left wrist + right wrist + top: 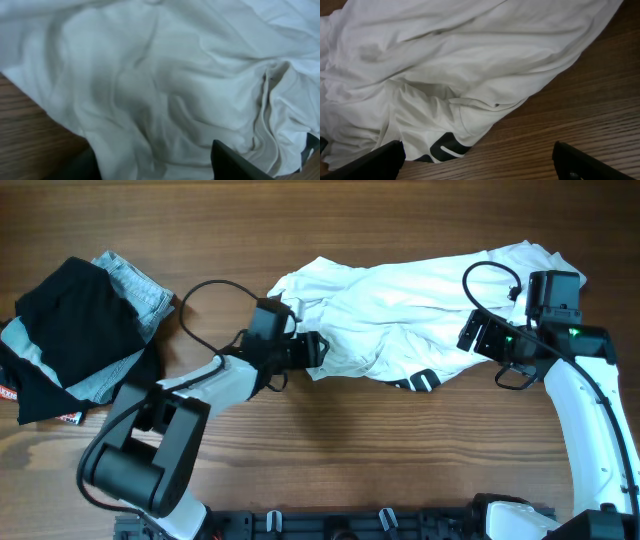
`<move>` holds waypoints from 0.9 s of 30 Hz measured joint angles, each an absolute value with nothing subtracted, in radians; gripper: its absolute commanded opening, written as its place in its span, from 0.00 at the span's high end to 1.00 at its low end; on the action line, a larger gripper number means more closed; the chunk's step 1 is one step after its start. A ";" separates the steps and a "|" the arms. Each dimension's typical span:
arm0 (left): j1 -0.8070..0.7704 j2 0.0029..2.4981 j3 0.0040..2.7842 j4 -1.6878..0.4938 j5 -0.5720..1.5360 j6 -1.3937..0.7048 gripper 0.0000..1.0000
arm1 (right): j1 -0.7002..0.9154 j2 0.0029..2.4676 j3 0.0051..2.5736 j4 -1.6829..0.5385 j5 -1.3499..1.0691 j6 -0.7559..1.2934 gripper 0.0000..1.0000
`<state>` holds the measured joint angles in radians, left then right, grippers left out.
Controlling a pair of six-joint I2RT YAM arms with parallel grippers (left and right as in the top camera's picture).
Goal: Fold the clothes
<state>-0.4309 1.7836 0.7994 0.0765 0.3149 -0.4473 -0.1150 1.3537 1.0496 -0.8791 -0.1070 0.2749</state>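
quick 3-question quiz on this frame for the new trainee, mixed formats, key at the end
1. True or false: the right gripper is shut on the white garment.
2. In the overhead view, where is the pile of dark and grey clothes? A) far left, apart from the white garment B) far right C) on top of the white garment
3. Fill in: the left gripper sits at the white garment's ___ end.

Key: 1 false (fingers wide apart); 2 A; 3 left.

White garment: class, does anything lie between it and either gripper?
Nothing visible does. The left gripper and the right gripper sit at opposite edges of the white garment; the dark clothes pile lies apart.
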 measured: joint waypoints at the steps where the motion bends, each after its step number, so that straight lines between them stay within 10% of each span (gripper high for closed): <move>1: -0.445 1.796 0.799 0.084 0.304 -0.455 0.96 | -0.115 1.354 1.050 -0.879 -0.107 0.275 0.00; 6: -0.357 1.807 0.841 0.118 0.170 -0.469 0.96 | -0.115 1.354 1.050 -0.879 -0.107 0.275 0.00; 7: -0.271 1.795 0.903 0.117 0.153 -0.470 0.78 | -0.115 1.354 1.050 -0.879 -0.107 0.275 0.00; 9: -0.166 1.781 1.029 0.038 0.143 -0.471 0.00 | -0.115 1.354 1.050 -0.877 -0.107 0.275 0.00; 17: -0.157 1.732 1.151 -0.382 0.334 -0.481 0.04 | -0.115 1.353 1.050 -0.867 -0.107 0.229 0.00; 27: -0.551 1.898 1.149 -0.062 0.266 -0.538 0.12 | -0.115 1.353 1.050 -0.883 -0.107 0.229 0.00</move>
<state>-0.5514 1.8980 1.1492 -0.0616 0.2665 -0.5385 -0.1150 1.3533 1.0496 -0.8829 -0.1074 0.2295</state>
